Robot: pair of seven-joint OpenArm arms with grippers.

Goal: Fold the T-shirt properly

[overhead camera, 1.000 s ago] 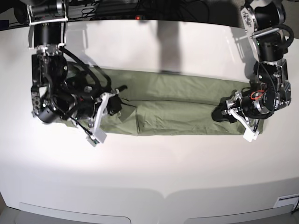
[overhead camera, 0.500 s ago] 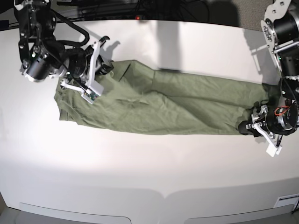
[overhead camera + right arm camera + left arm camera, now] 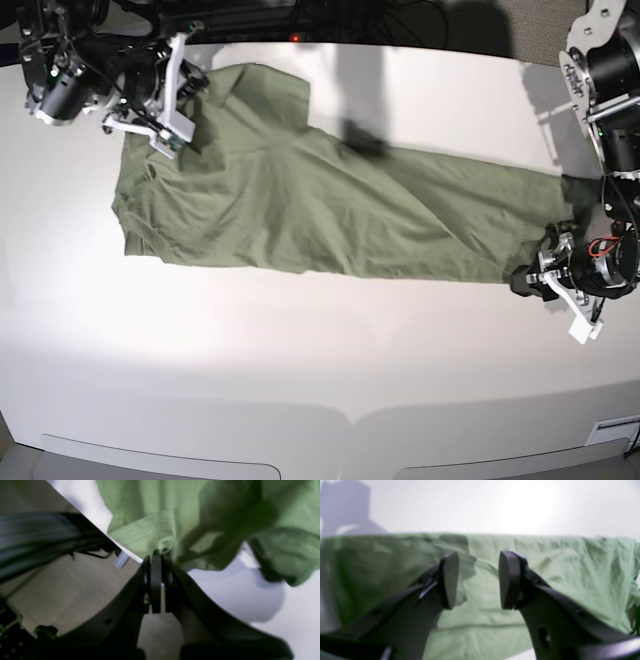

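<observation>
While the wrinkled sage-green cotton T-shirt (image 3: 300, 205) is spread in a long band across the far half of the white bench (image 3: 300, 360), one end is lifted toward the far left corner and the other end lies near the right edge. At the lifted end, a bunched fold of the fabric (image 3: 150, 533) is clamped between the pressed-together black fingers of the right gripper (image 3: 156, 556), which is held at the bench's far left corner in the base view (image 3: 185, 75). At the right edge, the left gripper (image 3: 527, 283) is seen low, just beside the shirt's near corner. In its wrist view the two black fingers (image 3: 450, 580) are held apart over the green cloth (image 3: 545, 575), and nothing is gripped between them.
</observation>
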